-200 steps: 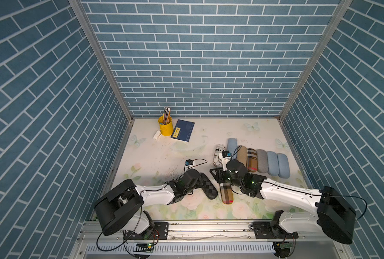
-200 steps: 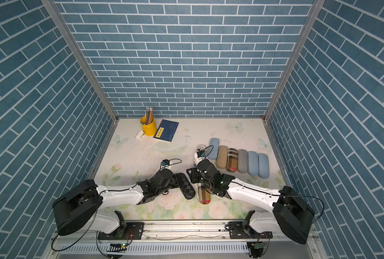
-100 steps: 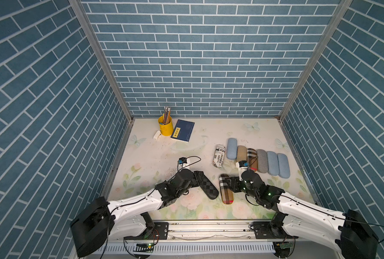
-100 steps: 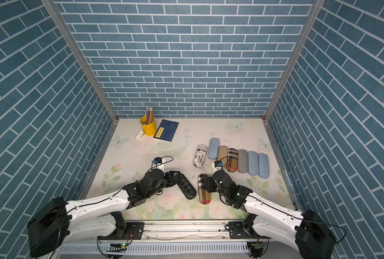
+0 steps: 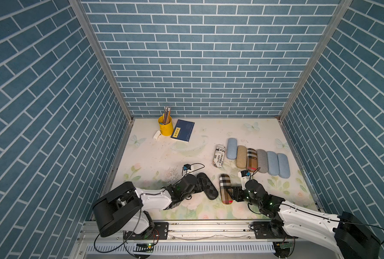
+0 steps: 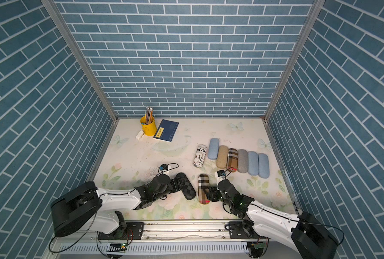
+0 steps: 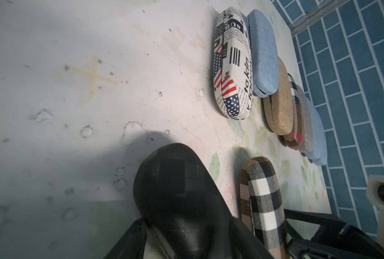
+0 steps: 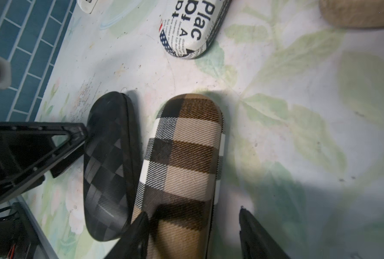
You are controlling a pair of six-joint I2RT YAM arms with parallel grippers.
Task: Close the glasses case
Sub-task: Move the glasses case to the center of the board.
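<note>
Left claw [image 7: 186,222]: parted, loosely straddling one end of the black checkered case [image 5: 210,190].
Right claw [image 8: 193,214]: wide, astride the plaid glasses case [image 5: 225,188].
Cases: both lie shut, side by side, on the worktop [image 5: 164,157] near its front.

Your black case [image 8: 110,170] has a smooth, glossy shell with a woven check pattern that catches the light. The plaid case [image 8: 182,161] is matt twill cloth, and you can see its fine diagonal ribs. The newsprint case [image 7: 232,65] looks like coarse printed canvas. The blue case [image 7: 263,53] looks like linen, the tan case [image 7: 279,101] like rough burlap. The bench [image 7: 74,89] is smooth, matt and scuffed.
</note>
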